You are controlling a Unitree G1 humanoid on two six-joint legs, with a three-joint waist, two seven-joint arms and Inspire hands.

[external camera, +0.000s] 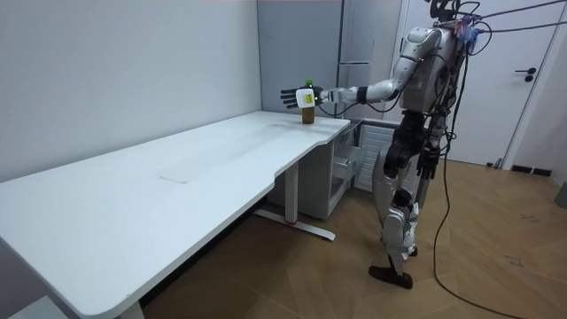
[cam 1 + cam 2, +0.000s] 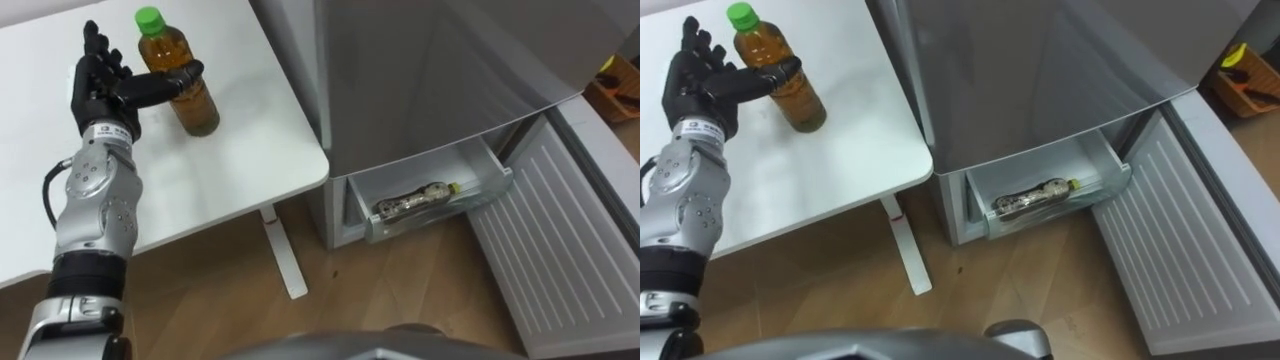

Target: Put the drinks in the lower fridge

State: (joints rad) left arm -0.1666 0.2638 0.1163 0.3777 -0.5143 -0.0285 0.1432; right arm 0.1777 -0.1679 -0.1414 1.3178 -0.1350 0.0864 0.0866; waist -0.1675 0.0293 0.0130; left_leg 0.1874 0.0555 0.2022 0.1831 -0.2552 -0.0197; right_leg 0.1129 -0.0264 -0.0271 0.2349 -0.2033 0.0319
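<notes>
Upright on tabletop (image 2: 230, 150), left of fridge (image 2: 430, 70): tea bottle (image 2: 180, 75). Against it, left robot hand (image 2: 100, 80) spread wide, fingers straight, thumb alone across its front. Risk: lifting before fingers wrap would tip or drop it.

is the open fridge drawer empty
No, a bottle lies on its side inside the pulled-out drawer.
</notes>
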